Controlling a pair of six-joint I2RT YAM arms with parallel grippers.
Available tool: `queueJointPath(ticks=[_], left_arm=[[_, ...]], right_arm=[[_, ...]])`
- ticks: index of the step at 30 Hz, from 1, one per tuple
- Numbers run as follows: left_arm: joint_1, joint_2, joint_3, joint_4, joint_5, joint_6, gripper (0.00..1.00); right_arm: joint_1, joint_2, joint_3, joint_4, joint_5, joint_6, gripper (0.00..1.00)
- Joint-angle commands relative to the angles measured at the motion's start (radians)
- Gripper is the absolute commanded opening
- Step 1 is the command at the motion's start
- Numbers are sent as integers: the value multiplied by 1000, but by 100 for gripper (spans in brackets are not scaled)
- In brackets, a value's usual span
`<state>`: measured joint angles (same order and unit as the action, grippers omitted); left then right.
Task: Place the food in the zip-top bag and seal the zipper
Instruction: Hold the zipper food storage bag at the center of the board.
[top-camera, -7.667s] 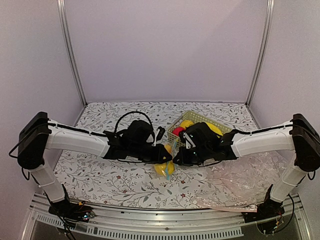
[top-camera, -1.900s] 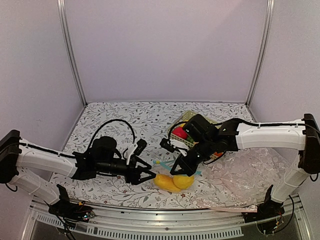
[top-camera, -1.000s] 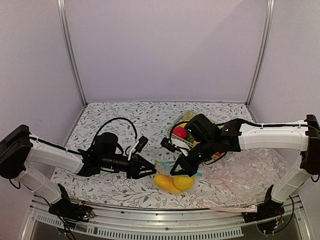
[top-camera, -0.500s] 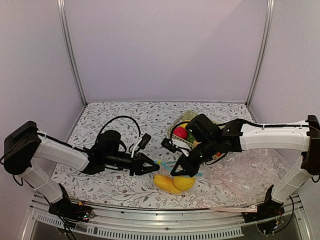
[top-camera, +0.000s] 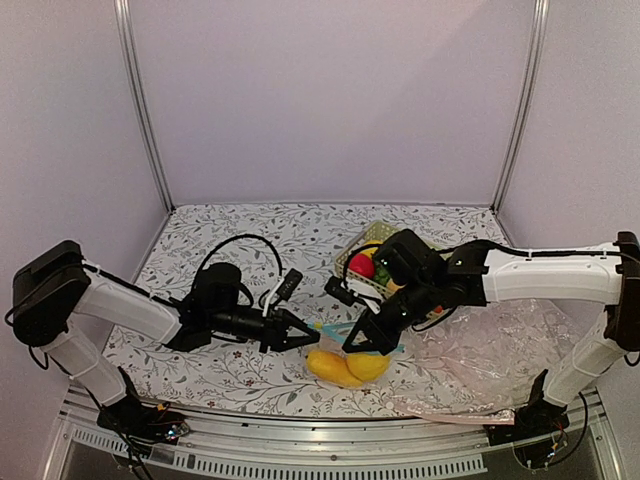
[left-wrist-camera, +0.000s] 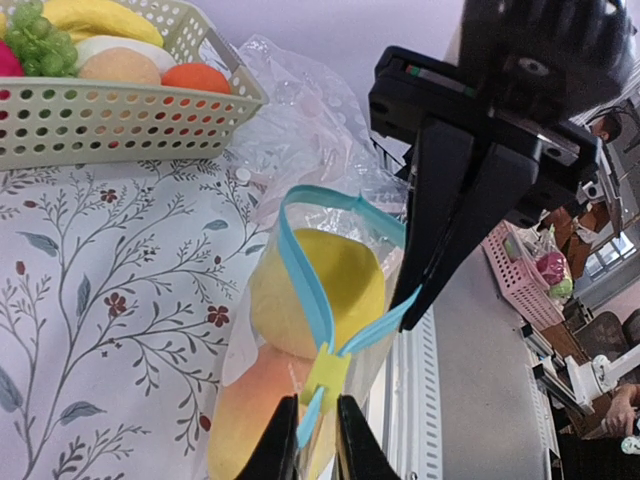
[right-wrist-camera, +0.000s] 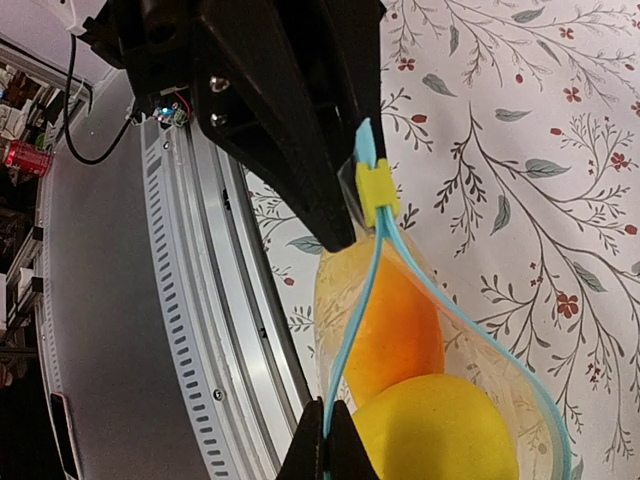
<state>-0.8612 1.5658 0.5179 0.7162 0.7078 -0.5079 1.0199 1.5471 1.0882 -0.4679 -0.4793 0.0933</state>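
The small transparent plastic zip-top bag (top-camera: 345, 364) lies on the flower-patterned table (top-camera: 240, 250), close to its near edge. Both toy fruits are inside it and they touch each other. The rounded bright yellow fruit (right-wrist-camera: 440, 430) is at the mouth side. The longer orange-yellow fruit (right-wrist-camera: 395, 330) is beside it, deeper in the bag. The thin light blue plastic zipper strip (left-wrist-camera: 305, 280) runs along the mouth edge. It is not sealed: its two halves stand apart and make an open loop over the yellow fruit. They come together at one end, where a small yellow plastic slider (right-wrist-camera: 375, 190) sits on the strip. The mouth edge is raised a little above the fruits.
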Motion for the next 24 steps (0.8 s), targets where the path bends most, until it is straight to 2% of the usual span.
queueJointPath(ticks=[1, 4, 9, 14, 17, 19, 21, 24], left_arm=[[11, -19, -27, 25, -2, -4, 15], [11, -29, -33, 19, -9, 1, 15], [11, -37, -29, 16, -12, 5, 2], [8, -46, -12, -10, 2, 27, 0], [-1, -77, -2, -70, -19, 61, 0], [-21, -105, 23, -191, -53, 122, 0], [-47, -129, 45, -267, -84, 164, 0], [-58, -150, 49, -280, -93, 168, 0]], right_arm=[[-5, -42, -14, 34, 2, 17, 0], [-6, -41, -15, 34, 1, 17, 0], [-6, -39, -16, 33, -10, 20, 0], [-6, -38, -20, 32, 16, 27, 1], [-19, -62, -22, 54, 22, 57, 27], [-28, -87, -22, 74, 18, 74, 43], [-36, -107, -17, 85, 15, 83, 52], [-37, -127, -4, 92, 21, 80, 62]])
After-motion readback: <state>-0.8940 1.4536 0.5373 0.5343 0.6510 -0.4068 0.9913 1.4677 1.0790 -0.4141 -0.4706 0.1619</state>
